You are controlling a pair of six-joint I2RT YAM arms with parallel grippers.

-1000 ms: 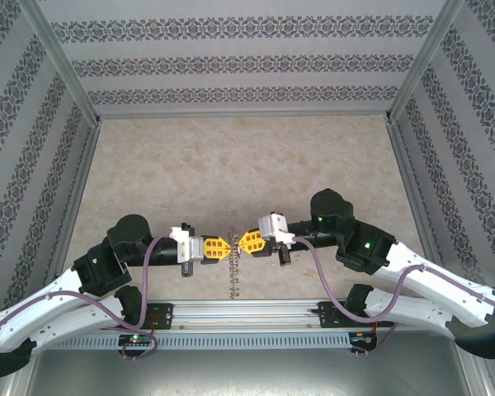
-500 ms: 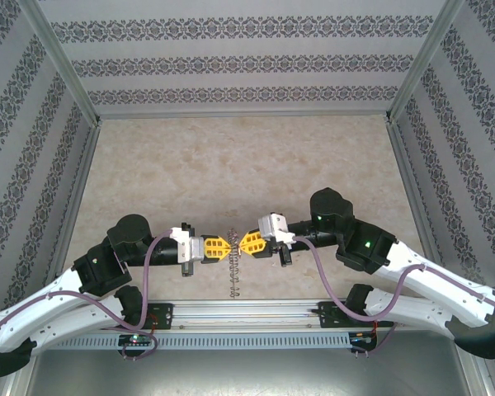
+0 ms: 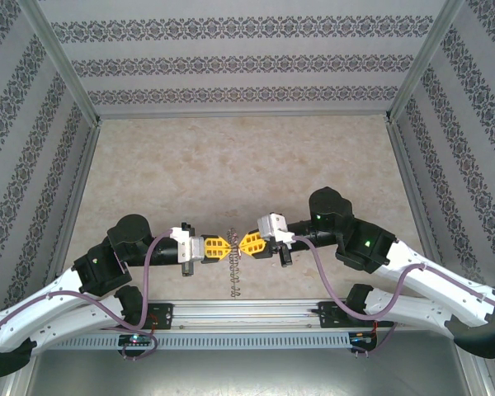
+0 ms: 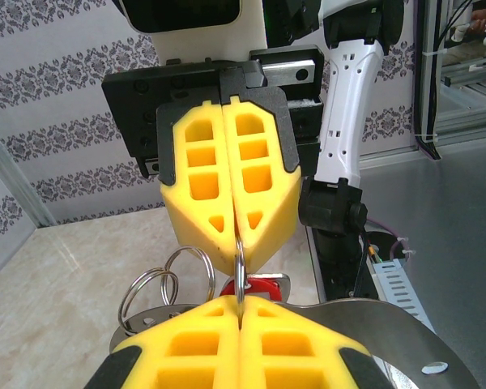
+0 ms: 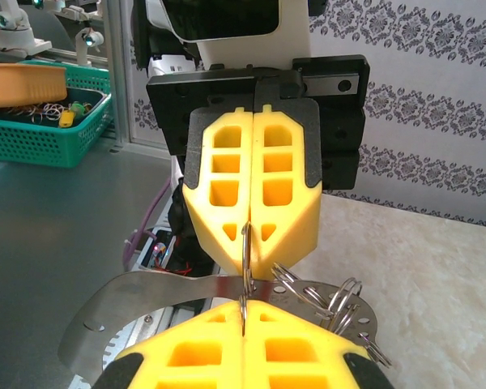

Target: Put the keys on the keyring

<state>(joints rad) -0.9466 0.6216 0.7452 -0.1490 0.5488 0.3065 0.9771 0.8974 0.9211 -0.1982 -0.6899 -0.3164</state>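
My left gripper point(image 3: 229, 247) and right gripper point(image 3: 241, 242) meet tip to tip well above the near middle of the table. Both are shut. Each pinches a thin silvery split ring, edge-on, at the rim of the keyring point(image 3: 236, 276), which hangs down between them. In the left wrist view my left gripper point(image 4: 240, 304) faces the right gripper point(image 4: 237, 243), and the keyring's flat grey band point(image 4: 389, 324) runs across below. The key's red head point(image 4: 263, 288) sits just behind the pinched ring. In the right wrist view my right gripper point(image 5: 243, 306) meets the left gripper point(image 5: 249, 263) over the band point(image 5: 146, 296).
Loose split rings point(image 4: 158, 284) fringe the band on one side. The beige tabletop point(image 3: 247, 165) stretches beyond the grippers to patterned walls. A metal rail point(image 3: 247, 312) lines the near edge. A green basket point(image 5: 32, 121) stands off the table.
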